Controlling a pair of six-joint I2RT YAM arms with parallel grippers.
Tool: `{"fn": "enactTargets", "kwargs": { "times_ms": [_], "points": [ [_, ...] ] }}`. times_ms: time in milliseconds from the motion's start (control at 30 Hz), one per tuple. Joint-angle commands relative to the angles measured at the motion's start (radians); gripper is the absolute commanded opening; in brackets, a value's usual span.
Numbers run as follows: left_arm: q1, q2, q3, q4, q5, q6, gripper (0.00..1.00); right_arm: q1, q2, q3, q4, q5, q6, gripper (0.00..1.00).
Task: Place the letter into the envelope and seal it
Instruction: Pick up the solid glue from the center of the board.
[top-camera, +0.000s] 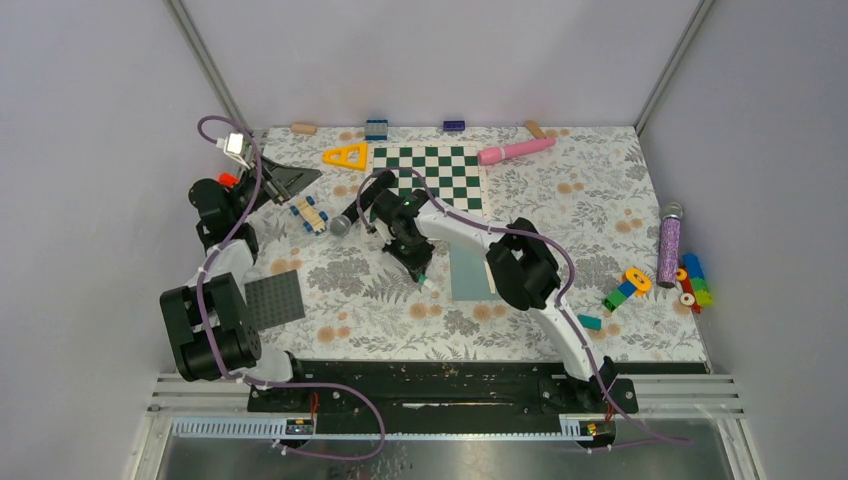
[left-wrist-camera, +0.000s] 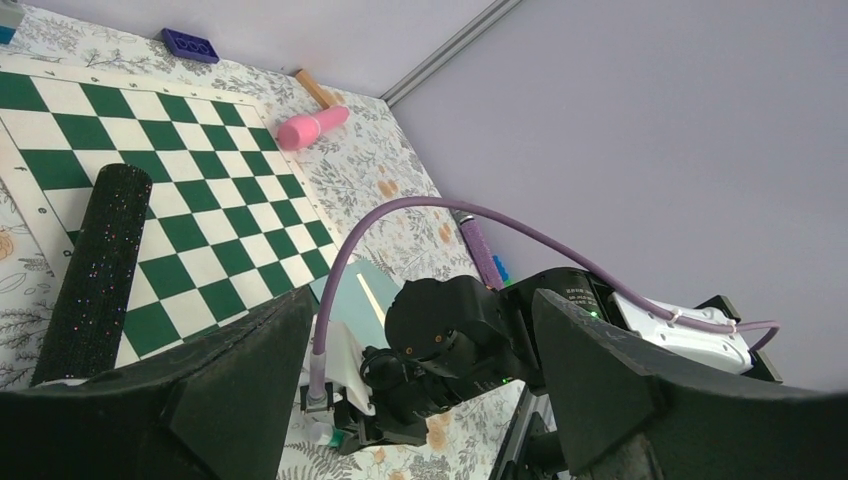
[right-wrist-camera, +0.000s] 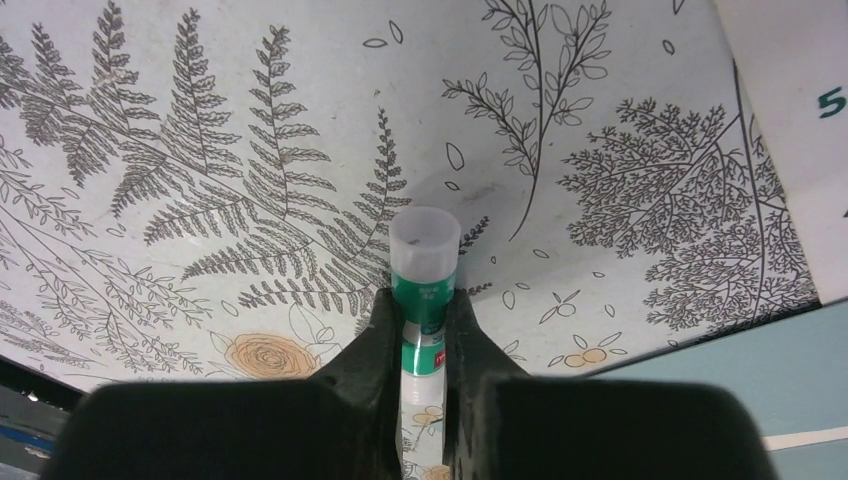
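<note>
The teal envelope (top-camera: 470, 272) lies flat on the floral table just below the chessboard (top-camera: 430, 175); it also shows as a pale teal sheet (left-wrist-camera: 352, 292) in the left wrist view and fills a corner (right-wrist-camera: 760, 390) of the right wrist view. The letter shows as a pale strip along the envelope's right edge. My right gripper (top-camera: 420, 270) (right-wrist-camera: 420, 300) is shut on a green-and-white glue stick (right-wrist-camera: 424, 265) with a clear cap, low over the cloth just left of the envelope. My left gripper (top-camera: 288, 180) (left-wrist-camera: 420, 300) hangs open and empty at the far left, facing the right arm.
A dark grey studded baseplate (top-camera: 272, 298) lies near the left arm's base. A black glitter cylinder (left-wrist-camera: 95, 270) rests by the chessboard's left edge. A pink handle (top-camera: 515, 151), a yellow triangle (top-camera: 346, 156), a purple glitter tube (top-camera: 668, 243) and coloured blocks (top-camera: 690, 283) lie around the edges.
</note>
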Motion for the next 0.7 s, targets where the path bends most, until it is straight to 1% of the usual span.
{"fn": "enactTargets", "kwargs": {
  "times_ms": [0,33,167,233,300,367,400,433,467,500,533,567,600,667],
  "points": [
    [0.007,0.017,-0.01,0.145,0.031,-0.052,0.83,0.008,0.008,0.019,-0.049,0.011,-0.021,0.0],
    [0.006,0.018,-0.014,0.164,0.034,-0.065,0.84,0.006,-0.012,0.012,-0.042,-0.009,-0.028,0.0],
    [-0.013,0.013,-0.026,0.235,0.045,-0.102,0.92,-0.024,-0.204,-0.068,0.056,-0.107,-0.023,0.0],
    [-0.043,0.008,-0.025,0.239,0.051,-0.096,0.96,-0.057,-0.309,-0.11,0.117,-0.155,-0.001,0.0],
    [-0.092,0.004,-0.014,0.201,0.053,-0.059,0.97,-0.106,-0.405,-0.141,0.173,-0.218,0.037,0.0],
    [-0.163,-0.001,0.013,0.086,0.051,0.028,0.98,-0.171,-0.494,-0.183,0.238,-0.301,0.105,0.0],
    [-0.206,-0.005,0.036,-0.007,0.045,0.099,0.98,-0.208,-0.538,-0.211,0.278,-0.346,0.147,0.0],
    [-0.254,-0.009,0.067,-0.132,0.033,0.19,0.98,-0.244,-0.577,-0.238,0.319,-0.394,0.19,0.0],
    [-0.301,-0.015,0.105,-0.329,0.014,0.351,0.99,-0.284,-0.614,-0.279,0.357,-0.438,0.232,0.0],
    [-0.357,-0.018,0.151,-0.492,-0.011,0.48,0.99,-0.32,-0.652,-0.317,0.426,-0.5,0.281,0.0],
    [-0.408,-0.017,0.196,-0.628,-0.035,0.584,0.99,-0.363,-0.685,-0.357,0.483,-0.542,0.329,0.0],
    [-0.478,-0.01,0.24,-0.715,-0.05,0.664,0.99,-0.405,-0.721,-0.407,0.548,-0.578,0.404,0.0],
    [-0.521,0.004,0.272,-0.751,-0.048,0.689,0.99,-0.456,-0.768,-0.458,0.631,-0.614,0.469,0.0],
    [-0.575,0.061,0.333,-0.731,-0.017,0.639,0.99,-0.531,-0.83,-0.592,0.835,-0.66,0.61,0.0]
  ]
}}
